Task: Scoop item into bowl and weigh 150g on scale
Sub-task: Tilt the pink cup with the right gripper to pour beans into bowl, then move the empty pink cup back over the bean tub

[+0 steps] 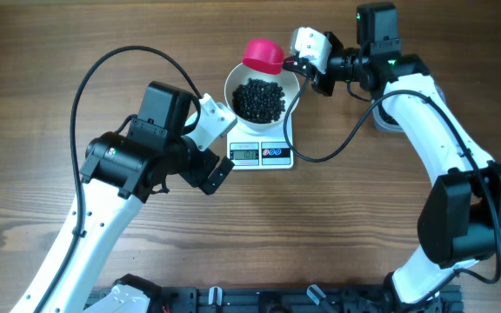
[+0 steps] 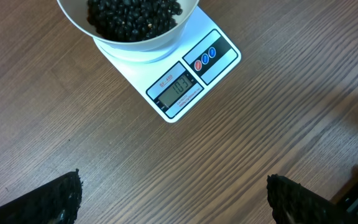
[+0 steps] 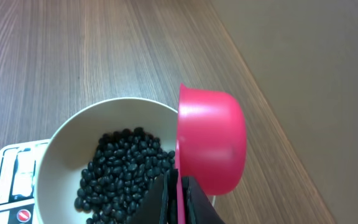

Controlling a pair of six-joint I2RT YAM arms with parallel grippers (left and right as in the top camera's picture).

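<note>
The white bowl [image 1: 233, 87] stands on the small white scale [image 1: 263, 155] with a heap of black beans [image 1: 259, 100] in it. In the left wrist view the scale's display [image 2: 180, 87] reads what looks like 103. My right gripper [image 1: 296, 63] is shut on the thin handle of a pink scoop [image 1: 263, 56]. The scoop is tipped on its side over the bowl's far rim, its mouth facing the beans, and its inside is hidden. From the right wrist I see the scoop [image 3: 211, 140], my gripper [image 3: 178, 202] and the beans [image 3: 126, 171]. My left gripper [image 2: 174, 199] hangs open over bare wood left of the scale.
A black cable [image 1: 337, 143] runs from the right arm down past the scale's right side. A greyish object [image 1: 381, 122] shows partly under the right arm. The table's far edge [image 3: 253, 81] runs behind the bowl. A black rail [image 1: 277, 300] lines the front edge.
</note>
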